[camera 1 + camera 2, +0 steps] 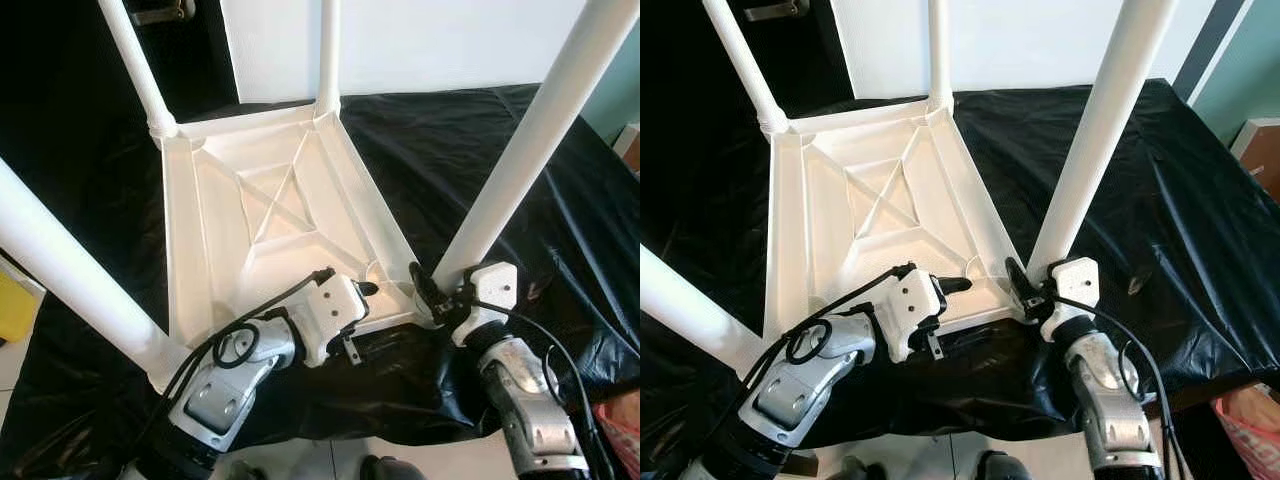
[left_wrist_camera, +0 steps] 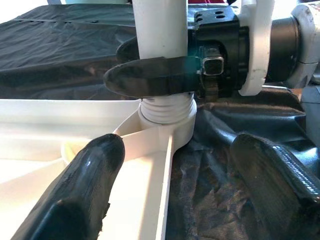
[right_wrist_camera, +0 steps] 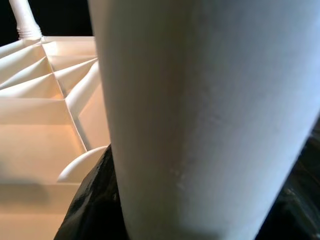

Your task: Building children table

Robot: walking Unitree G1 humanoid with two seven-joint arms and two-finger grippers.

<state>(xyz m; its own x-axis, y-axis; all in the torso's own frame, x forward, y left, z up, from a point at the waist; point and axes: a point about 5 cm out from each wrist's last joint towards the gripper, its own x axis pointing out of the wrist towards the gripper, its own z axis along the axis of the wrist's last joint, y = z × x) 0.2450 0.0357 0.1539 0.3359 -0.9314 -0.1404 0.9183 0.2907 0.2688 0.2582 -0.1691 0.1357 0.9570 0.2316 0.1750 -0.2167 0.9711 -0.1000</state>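
**A:** Why is the tabletop [image 1: 270,215] lying with its ribbed underside up on the black sheet [image 1: 420,150]?

**B:** So the corner sockets face upward; that way each leg can be stood in from above; all four legs rise from the corners, the two far ones by the white wall, the other two at the near corners.

**A:** And the right gripper [image 1: 432,287]?

**B:** It is clenched around the near right leg [image 1: 520,150], low down, just above the threaded collar [image 2: 166,111] where the leg enters its socket; I judge it grips there because a turn applied close to the thread twists the leg without levering it sideways; threads still show above the socket, so this leg looks not fully screwed home.

**A:** The left gripper [image 2: 175,190] seems idle.

**B:** Not quite; it hovers at the near edge of the tabletop with its fingers [image 2: 80,190] spread apart, grasping nothing; one finger lies over the white frame, the other over the sheet; it points at that same corner, likely ready to steady the top while the leg turns.

**A:** What could go wrong?

**B:** The top may slide on the slick sheet; the near left leg [image 1: 70,275] leans outward, so its seating also deserves a check.
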